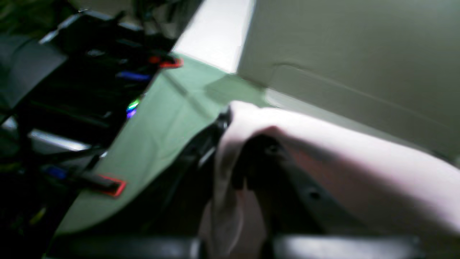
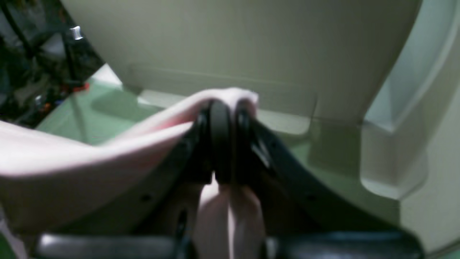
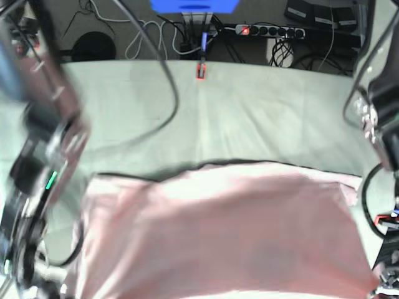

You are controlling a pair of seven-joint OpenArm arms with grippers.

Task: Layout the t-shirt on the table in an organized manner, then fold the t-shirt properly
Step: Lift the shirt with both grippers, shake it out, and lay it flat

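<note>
1. Nearest the right wrist camera, the right gripper (image 2: 224,118) is pinching a fold of the t-shirt (image 2: 72,162) — its black fingers (image 2: 219,140) are pressed together with pink fabric bulging over the tips and hanging down between them below.
2. In the left wrist view, the left gripper (image 1: 233,144) is clamping another edge of the shirt; pale pink cloth is wrapping over one dark finger (image 1: 266,158) and draping down beside it, while the other finger is lying against the cloth's outer side. The picture is blurred, so finer detail is hard to make out.
3. From each grip the fabric is stretching away in a taut band towards the side of the frame, lifted above the table (image 1: 161,122).
4. In the base view, the t-shirt (image 3: 218,237) is spreading as a wide pink sheet across the near half of the table (image 3: 249,118), its far edge running roughly straight from side to side. No lettering is showing on the visible face.
5. Both arms are framing the sheet at the view's left and right edges, blurred; the grippers themselves are not plainly visible there.
6. Beyond the shirt, the grey-green cloth is lying creased — a red-and-black clamp (image 3: 201,70) is sitting at the far edge.
7. Farthest back, cables and a power strip (image 3: 280,29) are lying on the floor.
</note>
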